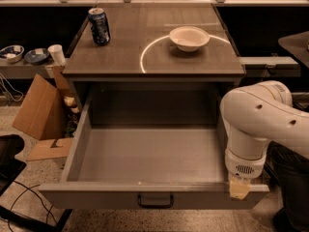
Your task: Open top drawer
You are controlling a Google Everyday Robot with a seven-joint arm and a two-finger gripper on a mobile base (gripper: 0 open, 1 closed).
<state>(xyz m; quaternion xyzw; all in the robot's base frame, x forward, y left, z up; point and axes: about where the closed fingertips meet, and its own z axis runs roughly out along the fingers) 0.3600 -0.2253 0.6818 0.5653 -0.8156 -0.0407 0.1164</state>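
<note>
The top drawer (145,153) is a wide, deep grey metal box standing pulled far out of the cabinet, and its inside is bare. Its front panel (96,198) carries a small dark loop handle (155,200) at the centre. My gripper (239,188) hangs below the white arm (263,115) at the drawer's front right corner, with its tan tip on the top edge of the front panel. The arm hides the drawer's right wall.
On the cabinet top (145,62) stand a blue soda can (99,25) at the back left and a white bowl (189,37) at the back right. A cardboard box (41,112) and cables lie on the floor to the left. A side shelf (29,64) holds dishes and a cup.
</note>
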